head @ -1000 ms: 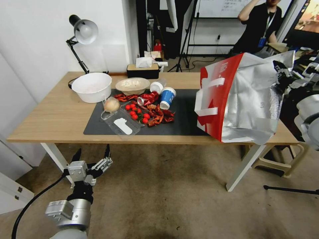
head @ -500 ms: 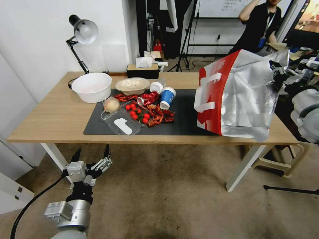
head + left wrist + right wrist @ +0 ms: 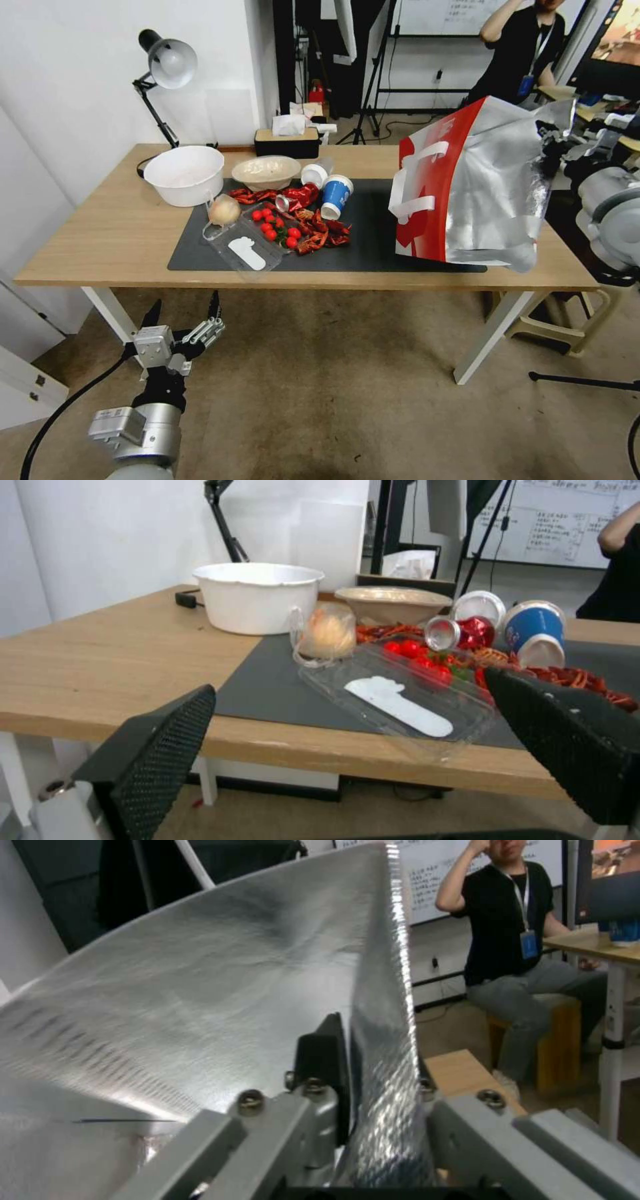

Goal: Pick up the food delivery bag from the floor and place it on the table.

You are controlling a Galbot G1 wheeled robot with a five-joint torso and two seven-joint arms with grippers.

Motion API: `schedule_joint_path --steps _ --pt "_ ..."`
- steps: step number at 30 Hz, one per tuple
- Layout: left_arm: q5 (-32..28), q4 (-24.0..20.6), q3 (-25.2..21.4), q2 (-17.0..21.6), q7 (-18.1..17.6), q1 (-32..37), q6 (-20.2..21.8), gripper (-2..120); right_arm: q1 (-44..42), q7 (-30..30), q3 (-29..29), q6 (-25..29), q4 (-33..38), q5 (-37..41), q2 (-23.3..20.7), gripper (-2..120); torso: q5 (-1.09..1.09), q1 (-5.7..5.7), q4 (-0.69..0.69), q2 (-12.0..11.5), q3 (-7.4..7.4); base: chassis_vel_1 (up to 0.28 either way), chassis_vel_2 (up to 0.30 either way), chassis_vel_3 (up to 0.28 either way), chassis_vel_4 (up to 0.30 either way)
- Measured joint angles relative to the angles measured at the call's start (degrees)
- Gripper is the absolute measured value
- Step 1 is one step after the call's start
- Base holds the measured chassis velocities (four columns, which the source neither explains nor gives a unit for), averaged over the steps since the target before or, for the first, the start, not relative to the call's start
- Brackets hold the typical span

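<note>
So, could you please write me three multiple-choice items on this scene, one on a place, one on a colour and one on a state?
1. Where is the food delivery bag?
A. on the floor
B. on the table's right end
C. inside the white bowl

2. What colour is the tipped paper cup on the mat?
A. blue
B. green
C. yellow

3. How is the left gripper?
A. shut on the lamp
B. shut on a cup
C. open, holding nothing

Answers: 1 B, its base meets the table. 2 A, blue wall, white rim. 3 C, fingers spread in front of the table edge, while the right gripper pinches the bag's foil rim.

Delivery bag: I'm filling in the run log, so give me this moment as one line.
bag: on table, right end, partly on mat | right gripper: shut on bag's foil edge | left gripper: open, in front of table, idle
</note>
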Motion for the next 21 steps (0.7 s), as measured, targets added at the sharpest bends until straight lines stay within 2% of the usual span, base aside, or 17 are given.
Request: schedule_joint_path --steps 6,7,10,11,13,15,17,19,21 --pt "-0.1 0.05 0.01 0.38 0.03 0.0 -0.04 100 0.72 -0.86 -0.32 -0.01 -0.13 -1.22 -0.12 31 0.0 0.0 0.0 0.0 0.0 0.0 0.0 0.0 0.0" --pt "-0.1 0.05 0.01 0.38 0.03 0.0 -0.04 100 0.72 -0.86 -0.32 -0.01 -0.13 -1.22 -0.12 31 0.0 0.0 0.0 0.0 0.0 0.0 0.0 0.0 0.0" --pt "-0.15 0.14 0.05 0.48 0.05 -0.02 -0.05 100 0.73 -1.38 -0.35 0.07 -0.13 -1.78 -0.24 47 0.0 0.0 0.0 0.0 0.0 0.0 0.0 0.0 0.0" --pt "-0.15 0.14 0.05 0.48 0.05 -0.02 -0.05 100 0.73 -1.38 -0.35 0.07 -0.13 -1.78 -0.24 47 0.0 0.0 0.0 0.0 0.0 0.0 0.0 0.0 0.0" --pt "-0.1 0.24 0.21 0.43 0.06 -0.09 -0.05 100 0.72 -1.59 -0.38 0.11 -0.18 -2.08 -0.25 58 0.0 0.0 0.0 0.0 0.0 0.0 0.0 0.0 0.0" --pt "-0.1 0.24 0.21 0.43 0.06 -0.09 -0.05 100 0.72 -1.59 -0.38 0.11 -0.18 -2.08 -0.25 58 0.0 0.0 0.0 0.0 0.0 0.0 0.0 0.0 0.0" --pt "-0.09 0.25 0.27 0.36 0.07 -0.15 -0.05 100 0.57 -1.71 -0.37 0.11 -0.18 -2.11 -0.25 71 0.0 0.0 0.0 0.0 0.0 0.0 0.0 0.0 0.0" --pt "-0.08 0.26 0.28 0.36 0.07 -0.16 -0.05 100 0.54 -1.73 -0.38 0.11 -0.18 -2.11 -0.25 71 0.0 0.0 0.0 0.0 0.0 0.0 0.0 0.0 0.0" --pt "-0.08 0.26 0.29 0.34 0.07 -0.19 -0.05 100 0.35 -1.81 -0.36 0.1 -0.1 -2.11 -0.25 84 0.0 0.0 0.0 0.0 0.0 0.0 0.0 0.0 0.0"
